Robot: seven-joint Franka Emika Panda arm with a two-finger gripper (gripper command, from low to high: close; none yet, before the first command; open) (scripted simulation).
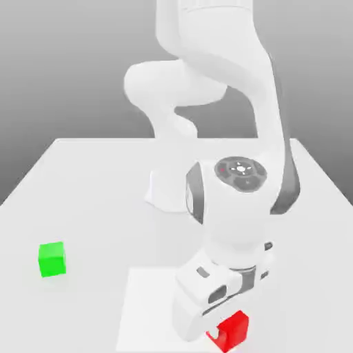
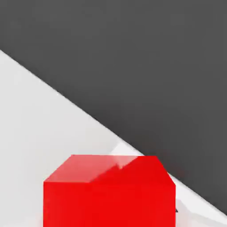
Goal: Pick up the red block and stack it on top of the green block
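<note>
The white arm (image 1: pixel 234 200) bends down over the near part of the white table (image 1: pixel 83 179), and its gripper (image 1: pixel 219 329) is lowered onto the red block (image 1: pixel 229 331). The jaws stand drawn in only partway, pressed against the sides of the red block, so the cube sits clamped between them. In the exterior view the white hand covers the part of the block toward the exterior view's left, leaving its other faces showing. The block is still low at the table's surface, near the front edge. In the hand view the red block (image 2: pixel 108 193) looms very close, with pale table (image 2: pixel 40 124) beyond it. The green block (image 1: pixel 52 259) rests on the table well apart from the red block, toward the exterior view's left, untouched.
</note>
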